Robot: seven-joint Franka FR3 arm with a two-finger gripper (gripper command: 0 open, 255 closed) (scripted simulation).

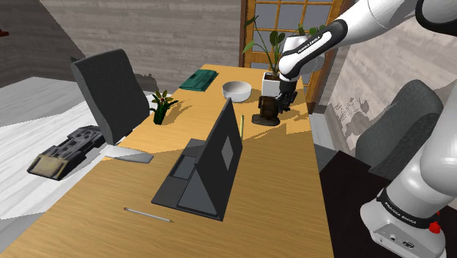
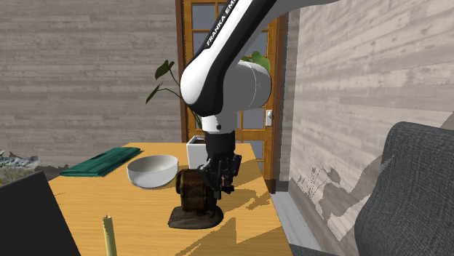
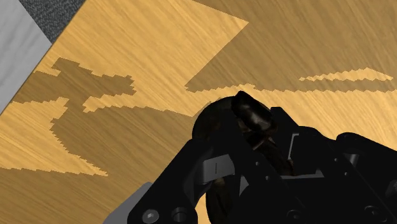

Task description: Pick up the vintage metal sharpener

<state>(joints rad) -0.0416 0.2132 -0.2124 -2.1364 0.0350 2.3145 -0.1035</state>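
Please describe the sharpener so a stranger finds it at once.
Look at the far end of the wooden table, near the door. Beside the white bowl stands the sharpener: the only dark brown, drum-shaped thing, on a flat dark base.

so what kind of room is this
Most likely a home office or study: a long wooden desk carries an open laptop, a grey office chair stands beside it, and a potted plant sits by a wooden door with glass panes.

The hand (image 2: 219,180) hides much of the sharpener (image 2: 190,195).
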